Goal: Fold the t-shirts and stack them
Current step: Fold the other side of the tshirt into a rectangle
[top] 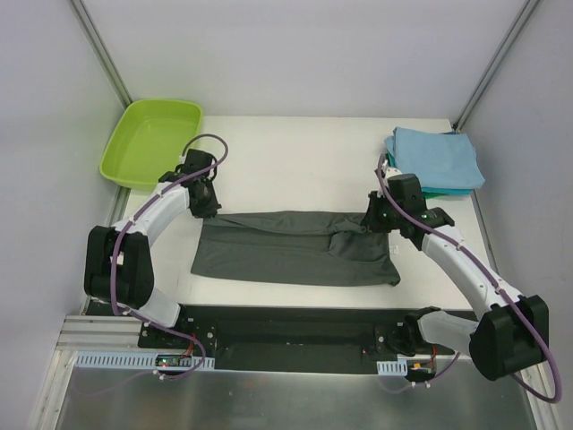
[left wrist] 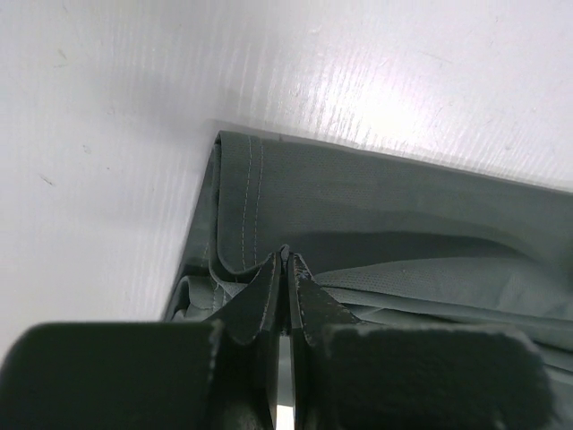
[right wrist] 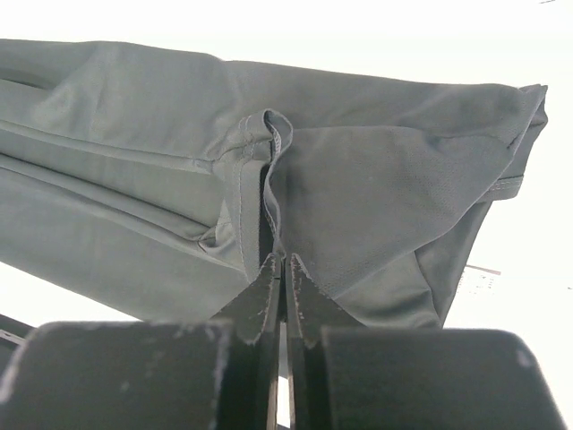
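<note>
Across the worktop (top: 295,152) the charcoal t-shirt (top: 286,253) is stretched left-to-right, its far corners clamped in the left claw (top: 209,210) and right claw (top: 372,219).

left gripper (left wrist: 285,260) pinched on charcoal t-shirt (left wrist: 385,202) hem; stitched corner folded under; white table (left wrist: 107,134) beneath

Count, overhead view.

T-shirts: 3 told apart by colour.
- 1 charcoal-grey t-shirt (top: 295,246)
- 1 light blue folded shirt (top: 439,154)
- 1 teal folded shirt (top: 452,191)

Whether either folded colour holds more than one shirt cannot be told.

Tubs: 1 lime-green tub (top: 148,139).
Bench (top: 295,161): 1.
Arms: 2, left arm (top: 152,215) and right arm (top: 461,260).
Grippers: 2, left gripper (top: 208,208) and right gripper (top: 372,218), 2 jaws each.
</note>
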Controlling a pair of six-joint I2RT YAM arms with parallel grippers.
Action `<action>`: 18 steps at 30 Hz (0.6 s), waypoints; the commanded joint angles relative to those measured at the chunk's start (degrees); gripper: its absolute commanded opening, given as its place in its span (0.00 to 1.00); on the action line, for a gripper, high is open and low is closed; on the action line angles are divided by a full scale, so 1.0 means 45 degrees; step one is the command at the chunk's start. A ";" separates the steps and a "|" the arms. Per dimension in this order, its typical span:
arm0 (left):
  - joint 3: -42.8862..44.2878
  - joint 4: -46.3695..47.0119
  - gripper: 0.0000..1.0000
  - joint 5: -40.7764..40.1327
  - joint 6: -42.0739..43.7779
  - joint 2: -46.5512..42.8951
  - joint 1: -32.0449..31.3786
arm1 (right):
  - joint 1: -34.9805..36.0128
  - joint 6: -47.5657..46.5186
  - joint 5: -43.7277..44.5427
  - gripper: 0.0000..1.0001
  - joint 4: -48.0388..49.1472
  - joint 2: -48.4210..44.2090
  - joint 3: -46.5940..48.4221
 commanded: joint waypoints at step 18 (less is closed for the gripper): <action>0.0239 0.0704 0.00 -0.1546 0.0485 0.0244 -0.0080 | 0.0055 -0.0158 0.0166 0.00 -0.0704 -0.0616 0.0345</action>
